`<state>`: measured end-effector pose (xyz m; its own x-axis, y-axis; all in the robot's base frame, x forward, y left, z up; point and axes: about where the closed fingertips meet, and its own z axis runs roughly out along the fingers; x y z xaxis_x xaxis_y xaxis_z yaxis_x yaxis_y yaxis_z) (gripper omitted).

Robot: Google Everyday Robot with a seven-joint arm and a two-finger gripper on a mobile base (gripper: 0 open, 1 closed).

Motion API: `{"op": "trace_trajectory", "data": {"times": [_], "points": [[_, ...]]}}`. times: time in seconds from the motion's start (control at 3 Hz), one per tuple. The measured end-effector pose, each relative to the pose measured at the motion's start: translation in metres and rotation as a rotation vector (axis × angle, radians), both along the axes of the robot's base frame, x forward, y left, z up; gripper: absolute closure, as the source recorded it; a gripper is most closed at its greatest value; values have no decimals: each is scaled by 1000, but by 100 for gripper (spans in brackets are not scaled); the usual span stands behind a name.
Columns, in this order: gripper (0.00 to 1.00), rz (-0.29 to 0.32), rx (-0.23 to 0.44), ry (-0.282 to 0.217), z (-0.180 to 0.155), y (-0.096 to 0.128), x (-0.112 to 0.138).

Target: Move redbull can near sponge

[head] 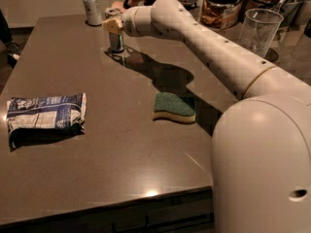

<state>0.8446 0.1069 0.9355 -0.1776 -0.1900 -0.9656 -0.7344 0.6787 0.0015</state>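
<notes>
The redbull can [116, 41] stands upright on the dark table [121, 178] at the far middle, its upper part covered by my gripper [113, 25]. The gripper reaches in from the right and sits around the top of the can. The sponge [174, 107], dark green over pale yellow, lies flat near the table's middle right, well in front of the can and apart from it.
A shorter whitish can [92, 8] stands at the far edge, left of the redbull can. A blue-and-white printed bag [44, 117] lies at the left. A clear cup [259, 31] and jars [219, 6] stand at the back right. My arm [214, 47] spans the right side.
</notes>
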Motion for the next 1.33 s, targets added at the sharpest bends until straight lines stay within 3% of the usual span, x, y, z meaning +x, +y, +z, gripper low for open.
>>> {"op": "trace_trajectory", "data": {"times": [0.33,0.67,1.33], "points": [[85,21,35,-26,18,-10,-15],[100,24,76,-61,40,-39,-42],[100,7,87,-97,55,-109,-101]]}}
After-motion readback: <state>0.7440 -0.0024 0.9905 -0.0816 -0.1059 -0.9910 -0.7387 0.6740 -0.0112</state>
